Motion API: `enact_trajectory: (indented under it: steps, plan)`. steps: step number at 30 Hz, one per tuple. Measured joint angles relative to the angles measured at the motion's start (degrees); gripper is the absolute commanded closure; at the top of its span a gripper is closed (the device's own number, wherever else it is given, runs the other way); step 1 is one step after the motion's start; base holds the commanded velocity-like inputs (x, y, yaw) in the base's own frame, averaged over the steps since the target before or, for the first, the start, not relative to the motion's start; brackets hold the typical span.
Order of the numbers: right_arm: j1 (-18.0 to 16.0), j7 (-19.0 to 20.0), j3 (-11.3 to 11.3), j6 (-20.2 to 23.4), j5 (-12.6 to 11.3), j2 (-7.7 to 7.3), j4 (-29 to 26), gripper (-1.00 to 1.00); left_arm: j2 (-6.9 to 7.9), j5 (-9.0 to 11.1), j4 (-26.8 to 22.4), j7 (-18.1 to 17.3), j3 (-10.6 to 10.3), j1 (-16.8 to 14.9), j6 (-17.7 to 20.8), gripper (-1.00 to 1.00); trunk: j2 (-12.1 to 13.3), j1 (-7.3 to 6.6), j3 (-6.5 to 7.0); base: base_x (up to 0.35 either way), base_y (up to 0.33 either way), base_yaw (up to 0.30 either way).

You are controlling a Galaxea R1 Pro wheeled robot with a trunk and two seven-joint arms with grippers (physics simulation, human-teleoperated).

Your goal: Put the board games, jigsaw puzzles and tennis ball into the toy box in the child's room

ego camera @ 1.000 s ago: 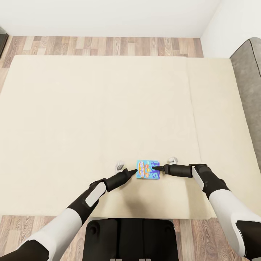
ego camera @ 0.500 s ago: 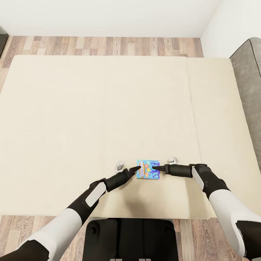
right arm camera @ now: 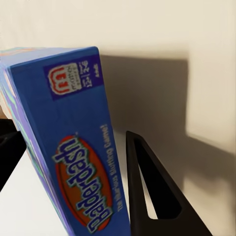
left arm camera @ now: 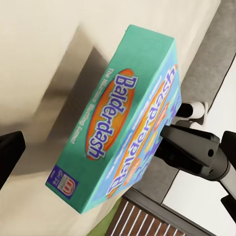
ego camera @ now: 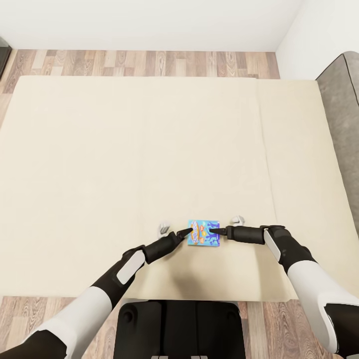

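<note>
A mostly blue board game (ego camera: 204, 233), printed "Balderdash", is near the front edge of the beige bed (ego camera: 149, 149). It casts a shadow on the mattress in both wrist views, so it seems slightly raised. My right gripper (ego camera: 215, 231) is shut on the box's right edge, with one black finger (right arm camera: 152, 191) flat against the printed face (right arm camera: 78, 187). My left gripper (ego camera: 186, 233) is open with its tip at the box's left edge. One of its fingers (left arm camera: 10, 152) stands apart from the box (left arm camera: 123, 123). The right gripper (left arm camera: 189, 147) is at the box's right side.
The dark grey headboard (ego camera: 341, 114) runs along the right. Wood-plank floor (ego camera: 149, 62) and a white wall lie beyond the bed. My dark base (ego camera: 179, 324) stands against the bed's front edge. The wide mattress stretches left and behind the box.
My left gripper has crept right and slightly up until its tip meets the box's left edge. The right gripper and the box have stayed put.
</note>
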Motion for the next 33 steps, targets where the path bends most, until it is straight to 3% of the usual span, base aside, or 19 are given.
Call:
enact_trajectory:
  steps: [4, 10, 17, 20, 21, 24, 25, 30, 33]
  plan:
    - [0.0, 0.05, 0.0, 0.03, -0.06, -0.01, 0.01, 1.0, 0.52, 0.0, -0.35, -0.2, 0.26, 0.09, -0.03, -1.0, 0.0, 0.0, 0.0, 0.0, 0.0, 0.0]
    - [0.01, 0.15, -0.01, 0.16, -0.11, -0.04, -0.03, 1.0, 2.72, 0.02, -2.07, -2.02, 0.5, 0.92, -0.15, -1.0, 0.0, 0.02, 0.0, 0.0, 0.0, 0.0]
    - [0.15, 0.16, -0.08, 0.9, 0.32, -0.41, -1.79, 1.0, 6.8, 0.61, -7.5, -3.7, 1.35, 3.9, 0.12, -1.0, 0.01, 0.38, 0.0, 0.0, 0.0, 0.0]
    - [1.07, 0.14, -0.16, 1.58, 0.26, -0.57, -4.39, 1.0, 9.05, 0.94, -10.59, -4.08, 3.69, 6.65, 0.12, -1.0, 0.01, 0.79, 0.0, 0.0, 0.0, 0.0]
    - [1.08, 0.12, -0.16, 1.54, 0.22, -0.56, -4.41, 1.0, 9.06, 0.95, -10.62, -4.09, 3.71, 6.69, 0.12, -1.0, 0.01, 0.79, 0.0, 0.0, 0.0, 0.0]
    - [2.6, -0.09, -0.25, 3.32, 0.29, -0.65, -7.93, 1.0, 11.03, 1.07, -14.79, -4.19, 7.45, 10.67, 0.25, -1.0, 0.01, 1.04, -0.01, 0.0, 0.0, 0.0]
    - [2.61, -0.09, -0.25, 3.29, 0.38, -0.66, -7.97, 1.0, 11.05, 1.07, -14.84, -4.19, 7.49, 10.72, 0.25, -1.0, 0.01, 1.05, -0.01, 0.0, 0.0, 0.0]
    - [6.29, 0.0, -0.54, 6.27, 0.15, -0.97, -16.32, 1.0, 13.44, 0.72, -22.34, -3.81, 12.94, 16.95, 0.59, -1.0, 0.01, 1.04, -0.01, 0.0, 0.0, 0.0]
    - [8.0, 0.02, -1.07, 7.58, 0.01, -1.08, -20.24, 1.0, 13.88, 0.63, -24.73, -3.33, 14.05, 19.1, 0.66, -1.0, 0.01, 1.04, -0.01, 0.0, 0.0, 0.0]
